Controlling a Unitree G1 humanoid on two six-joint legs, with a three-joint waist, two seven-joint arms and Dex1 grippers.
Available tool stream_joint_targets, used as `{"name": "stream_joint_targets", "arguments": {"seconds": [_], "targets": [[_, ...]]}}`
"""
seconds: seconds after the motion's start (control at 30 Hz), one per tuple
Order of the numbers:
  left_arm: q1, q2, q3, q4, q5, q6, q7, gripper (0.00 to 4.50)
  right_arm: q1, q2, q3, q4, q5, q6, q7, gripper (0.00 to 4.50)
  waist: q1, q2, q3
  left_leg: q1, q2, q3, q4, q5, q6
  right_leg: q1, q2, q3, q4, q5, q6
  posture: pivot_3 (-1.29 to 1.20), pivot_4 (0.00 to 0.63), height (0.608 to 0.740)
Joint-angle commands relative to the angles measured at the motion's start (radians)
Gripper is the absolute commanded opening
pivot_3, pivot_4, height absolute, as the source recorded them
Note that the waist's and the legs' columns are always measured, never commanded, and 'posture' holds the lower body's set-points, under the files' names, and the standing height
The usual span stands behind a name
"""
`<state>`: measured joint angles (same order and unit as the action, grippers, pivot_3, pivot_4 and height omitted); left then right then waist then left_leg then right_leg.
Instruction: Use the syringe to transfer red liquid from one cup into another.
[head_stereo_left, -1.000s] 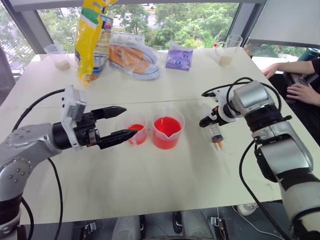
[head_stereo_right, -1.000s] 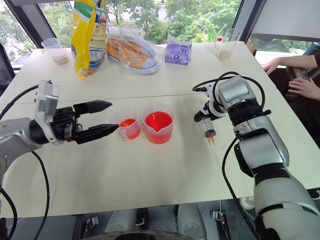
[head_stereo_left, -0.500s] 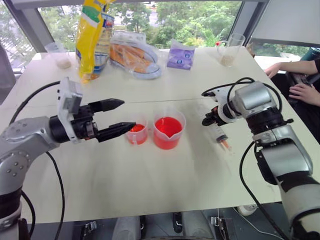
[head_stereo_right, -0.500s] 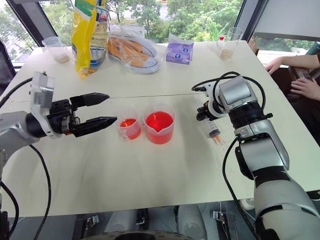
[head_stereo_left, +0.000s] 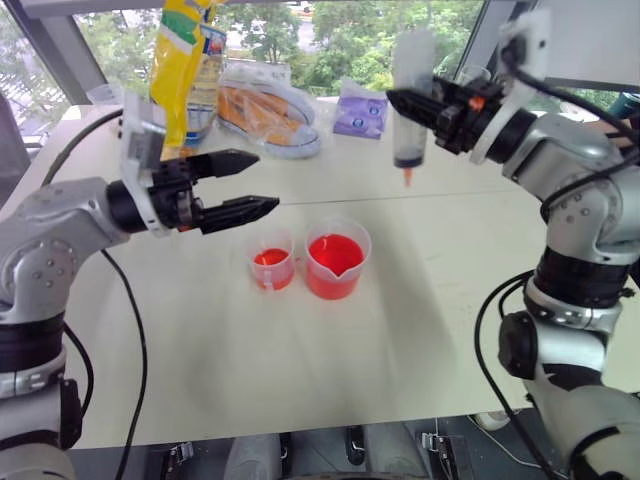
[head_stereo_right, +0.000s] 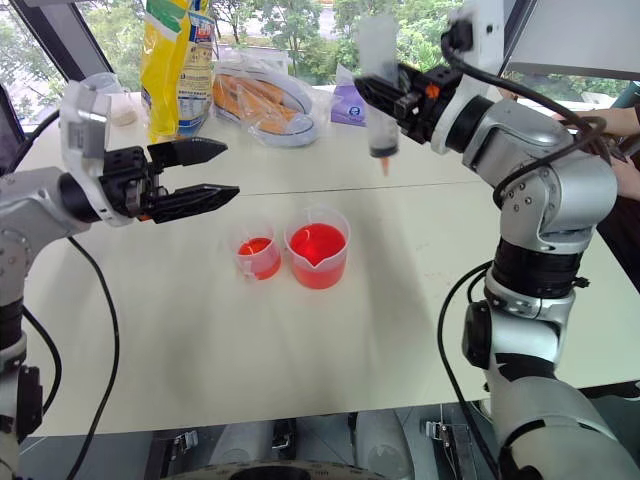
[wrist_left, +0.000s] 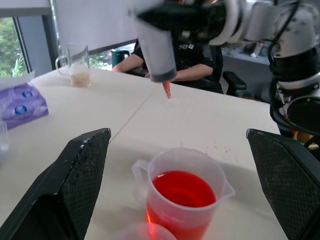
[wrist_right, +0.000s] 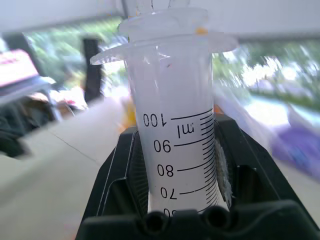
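The syringe (head_stereo_left: 411, 105) is held upright, tip down, clamped in the right gripper (head_stereo_left: 440, 108) above the desk's far half. The left gripper (head_stereo_left: 240, 186) is spread empty. A descent into the spouted cup (head_stereo_left: 336, 262) of red liquid appears next.

Clear glossy plastic syringe (head_stereo_left: 411, 110) and cups; matt white table (head_stereo_left: 420, 320)

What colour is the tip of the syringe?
Orange-red, on the syringe held up by the right gripper; clearest in the left wrist view.
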<state>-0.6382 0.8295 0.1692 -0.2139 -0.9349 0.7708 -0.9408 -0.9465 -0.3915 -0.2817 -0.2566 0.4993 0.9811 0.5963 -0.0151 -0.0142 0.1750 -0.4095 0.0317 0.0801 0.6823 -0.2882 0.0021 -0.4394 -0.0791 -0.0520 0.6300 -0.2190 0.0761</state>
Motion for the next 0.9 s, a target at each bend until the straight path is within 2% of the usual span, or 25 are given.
{"name": "stream_joint_targets", "arguments": {"seconds": [0.03,0.2,0.43,0.63,0.9], "targets": [[-0.073,-0.009,-0.014,0.053,0.034,-0.021,-0.041,4.5,0.066,0.051,0.008,-0.101,0.058,-0.111,-0.002,1.37,0.002,0.0,0.0,0.0,0.0,0.0,0.0,0.0,0.0,0.0,0.0,0.0,0.0,0.0,0.0,0.0,0.15,0.74],[-0.154,-0.038,-0.055,0.109,0.084,-0.028,-0.085,4.5,0.262,0.098,0.131,-0.168,0.029,-0.305,0.051,1.37,0.003,0.0,0.0,0.0,-0.001,0.0,0.0,0.0,0.0,0.001,-0.001,0.0,-0.001,0.0,0.0,0.0,0.15,0.74],[-0.219,-0.099,-0.084,0.132,0.114,-0.02,-0.09,4.5,0.455,0.11,0.276,-0.111,-0.071,-0.551,0.092,1.37,0.001,0.0,0.0,0.0,-0.001,0.0,0.0,0.0,0.0,0.001,-0.001,0.0,0.0,0.0,0.0,0.0,0.15,0.74],[-0.234,-0.151,-0.105,0.128,0.136,-0.017,-0.079,4.5,0.535,0.115,0.343,-0.058,-0.119,-0.664,0.105,1.37,0.001,0.0,0.0,0.001,-0.001,0.0,0.001,0.0,0.0,0.001,-0.001,0.0,0.0,0.0,0.0,0.0,0.15,0.74],[-0.212,-0.201,-0.14,0.099,0.165,-0.015,-0.071,4.5,0.562,0.118,0.382,-0.045,-0.14,-0.7,0.089,1.37,0.002,0.0,0.0,0.001,-0.001,0.0,0.001,0.0,0.0,0.001,-0.001,0.0,0.0,0.0,0.0,0.0,0.15,0.74]]}}
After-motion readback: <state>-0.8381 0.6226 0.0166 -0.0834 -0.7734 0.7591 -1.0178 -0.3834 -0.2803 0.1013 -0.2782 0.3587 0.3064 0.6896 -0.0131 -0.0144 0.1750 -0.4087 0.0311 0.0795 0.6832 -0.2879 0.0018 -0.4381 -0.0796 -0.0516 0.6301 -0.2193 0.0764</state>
